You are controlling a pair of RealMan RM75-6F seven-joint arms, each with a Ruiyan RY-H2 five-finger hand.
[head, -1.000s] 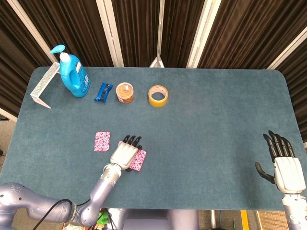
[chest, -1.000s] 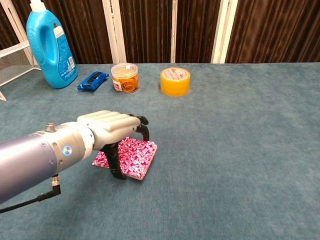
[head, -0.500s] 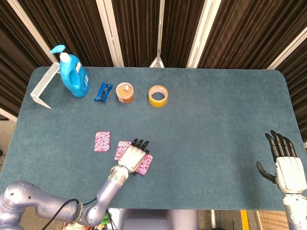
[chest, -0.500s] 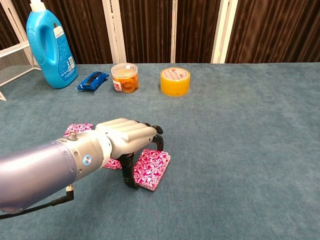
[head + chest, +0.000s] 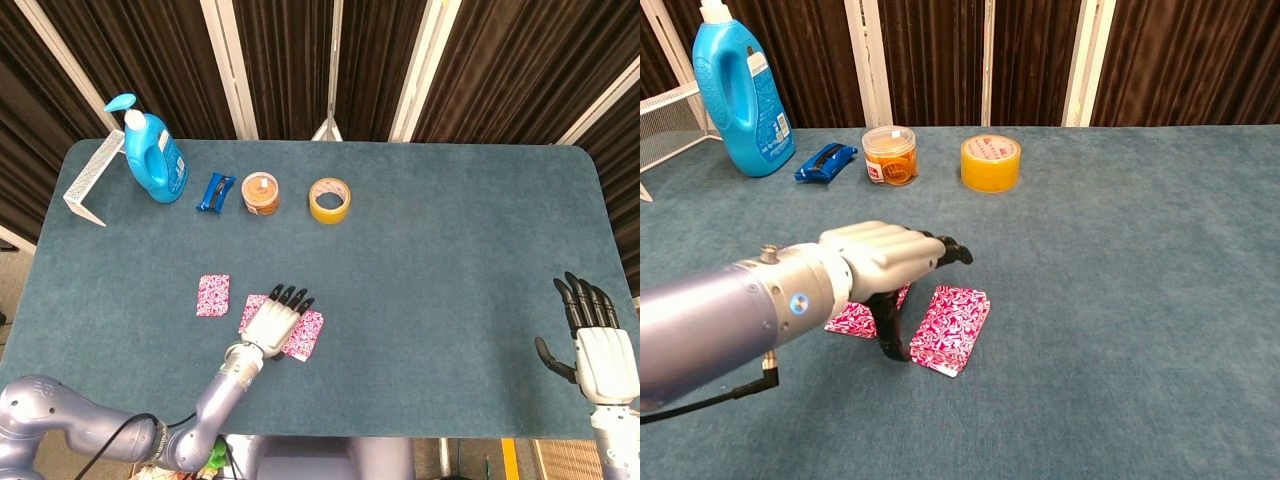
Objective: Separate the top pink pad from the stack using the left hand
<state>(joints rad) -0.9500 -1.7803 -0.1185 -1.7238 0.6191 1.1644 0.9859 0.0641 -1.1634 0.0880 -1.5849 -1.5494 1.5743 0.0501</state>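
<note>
Two pink patterned pads lie side by side near the table's front. The right pad [image 5: 309, 334] [image 5: 955, 328] lies flat on the cloth, clear of the left one [image 5: 254, 304] [image 5: 861, 318], which is partly hidden under my left hand [image 5: 272, 321] [image 5: 888, 268]. That hand hovers over the gap between them, fingers stretched forward and raised, thumb pointing down beside the right pad's near edge. It holds nothing. A third pink pad [image 5: 213, 295] lies apart further left. My right hand [image 5: 598, 345] hangs open above the table's front right corner.
Along the back stand a blue detergent bottle [image 5: 153, 155] [image 5: 740, 95], a white wire rack [image 5: 88, 183], a blue packet [image 5: 215, 191] [image 5: 825, 160], an orange-lidded jar [image 5: 260, 193] [image 5: 889, 155] and a yellow tape roll [image 5: 329, 200] [image 5: 990, 163].
The top pad slid right off the stack and now lies beside the lower one. My left hand's fingers lifted off it and straightened. The right hand has barely moved.
</note>
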